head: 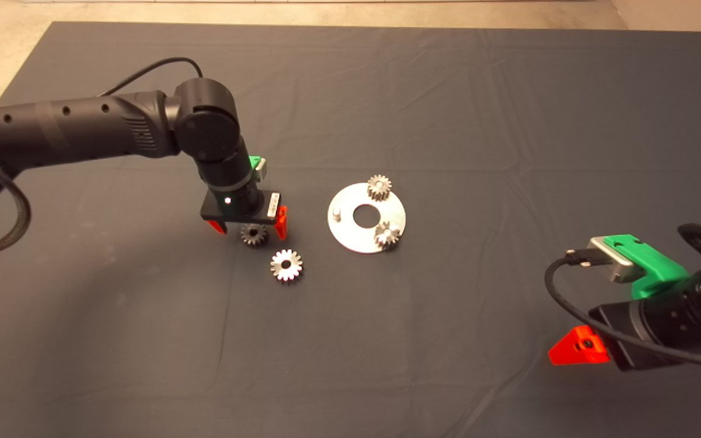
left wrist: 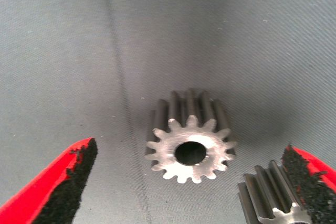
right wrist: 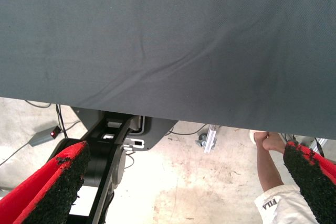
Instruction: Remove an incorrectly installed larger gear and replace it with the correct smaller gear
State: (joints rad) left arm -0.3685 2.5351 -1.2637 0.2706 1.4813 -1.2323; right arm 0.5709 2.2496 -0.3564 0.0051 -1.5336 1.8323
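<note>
The left gripper (head: 252, 226) hangs low over the dark grey mat (head: 448, 91) on the bench, with its red fingers (left wrist: 58, 182) spread wide. The small dull dark-grey steel gear (head: 254, 234) lies flat on the mat between those fingers, and neither finger touches it. The bigger bright silvery-white metal gear (head: 286, 265) lies on the mat just beside it. Near them sits a round shiny metal plate (head: 350, 240) with a hole in the middle. Two small gears (head: 379, 187) stand on pins on the plate, and one bare pin (head: 337, 213) sticks up. The right gripper (right wrist: 184, 182) waits at the lower right edge with its fingers wide apart, holding nothing. A person's leg (right wrist: 270, 166) shows on the floor past the mat.
</note>
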